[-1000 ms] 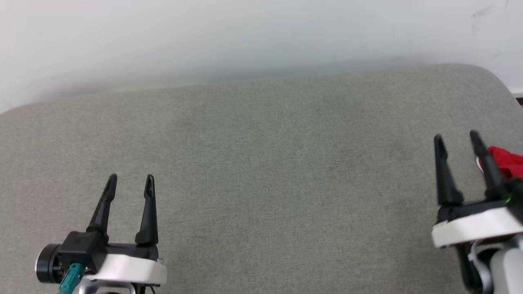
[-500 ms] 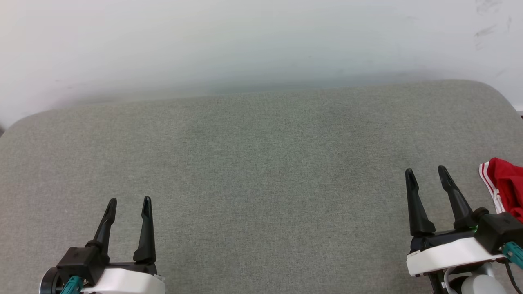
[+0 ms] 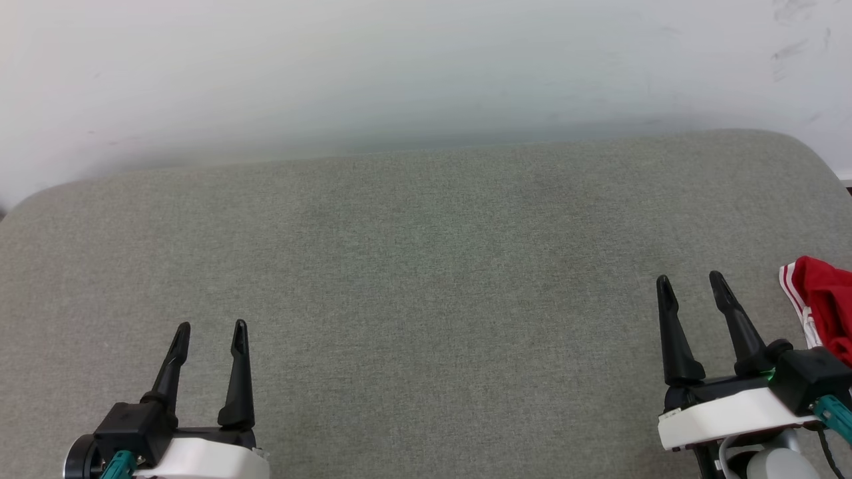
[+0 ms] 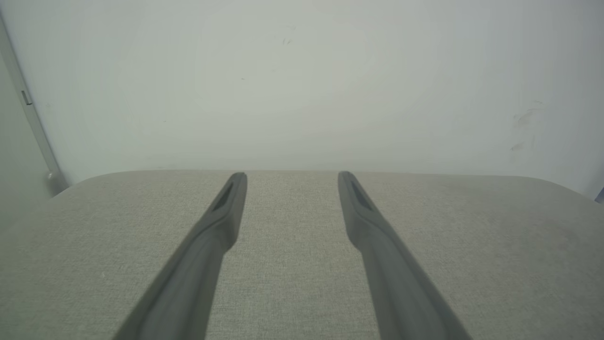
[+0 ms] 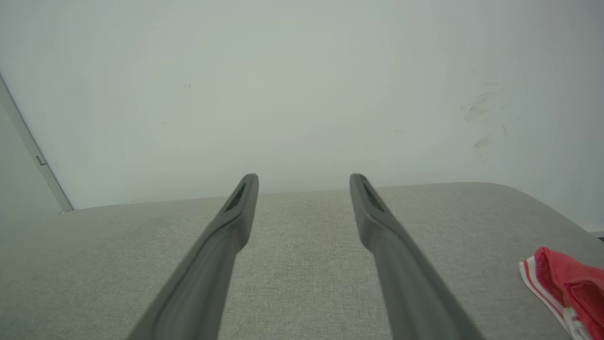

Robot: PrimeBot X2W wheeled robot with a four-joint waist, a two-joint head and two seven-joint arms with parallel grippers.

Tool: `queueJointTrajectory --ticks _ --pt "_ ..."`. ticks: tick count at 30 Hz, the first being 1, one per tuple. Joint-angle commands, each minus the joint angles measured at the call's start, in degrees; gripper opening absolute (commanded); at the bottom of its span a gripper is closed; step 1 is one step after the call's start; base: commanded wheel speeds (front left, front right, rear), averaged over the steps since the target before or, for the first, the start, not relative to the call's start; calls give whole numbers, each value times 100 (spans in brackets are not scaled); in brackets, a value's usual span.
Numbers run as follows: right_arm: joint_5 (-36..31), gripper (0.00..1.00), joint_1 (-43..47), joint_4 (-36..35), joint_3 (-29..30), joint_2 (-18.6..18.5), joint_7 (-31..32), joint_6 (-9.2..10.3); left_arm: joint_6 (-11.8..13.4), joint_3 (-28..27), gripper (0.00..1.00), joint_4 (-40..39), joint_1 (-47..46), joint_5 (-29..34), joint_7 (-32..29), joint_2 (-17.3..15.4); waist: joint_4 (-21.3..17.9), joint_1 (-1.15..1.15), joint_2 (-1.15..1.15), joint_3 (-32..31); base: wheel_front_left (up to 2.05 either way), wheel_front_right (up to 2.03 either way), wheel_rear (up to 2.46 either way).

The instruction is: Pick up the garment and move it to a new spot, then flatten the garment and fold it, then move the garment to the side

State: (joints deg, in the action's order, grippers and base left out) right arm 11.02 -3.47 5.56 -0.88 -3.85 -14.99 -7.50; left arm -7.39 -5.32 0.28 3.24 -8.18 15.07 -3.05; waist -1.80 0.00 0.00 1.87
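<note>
**foldfan:** So what was the worry at that point? Looked pretty calm to me.

**me:** Calm, yeah, but the jersey [image 3: 822, 309] was bunched at the right edge of the cushion [image 3: 426, 266], and most of it ran out of my head view. All I could make out was a red lump with striped white trim. My right gripper [image 3: 690, 277] hung over the cushion just beside it, on the side nearer the cushion's middle, fingers spread with nothing between them. My left gripper [image 3: 211, 326] was way over toward the cushion's left side, also spread and empty.

**foldfan:** And what could've gone wrong?

**me:** My guess is going for cloth I only half saw. A pinch could've caught one layer or just the trim, and the rest would trail and drag. It also sat close to where the cushion rounds off on the right, so a sideways nudge might've pushed it over. Plus it was soft fabric on soft fabric, so pressing down could've nipped the cushion cover along with the shirt.

**foldfan:** Anything blocking you?

**me:** Not really. The cushion's middle was bare grey cloth, with a plain white wall [image 3: 399, 66] behind its far edge. The only nuisance was my own right wrist housing sitting in front of the jersey's lower part. I couldn't tell if it was folded or just crumpled.
</note>
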Motion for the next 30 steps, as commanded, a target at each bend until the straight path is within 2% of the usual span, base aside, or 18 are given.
queueJointTrajectory --ticks 1,10,11,14,30 --pt "-29 100 33 -10 3 29 -17 3 -4 -9 100 -11 58 10 12 7 0 0 0 1 0 0 0" --pt "-24 100 49 -60 7 45 -18 3 -6 -30 100 -2 29 -85 12 12 4 0 0 32 0 0 0" --pt "0 0 1 -42 13 21 -4 0 -1 -25 0 7 4 -71 0 8 4 0 0 34 0 0 0" --pt "21 0 47 97 4 22 0 0 -1 -18 0 159 34 -84 -12 22 5 0 0 37 0 0 0" --pt "1798 0 -26 242 87 -19 394 0 -3 6 0 409 -182 -1883 -428 -16 27 0 0 11 0 0 0"
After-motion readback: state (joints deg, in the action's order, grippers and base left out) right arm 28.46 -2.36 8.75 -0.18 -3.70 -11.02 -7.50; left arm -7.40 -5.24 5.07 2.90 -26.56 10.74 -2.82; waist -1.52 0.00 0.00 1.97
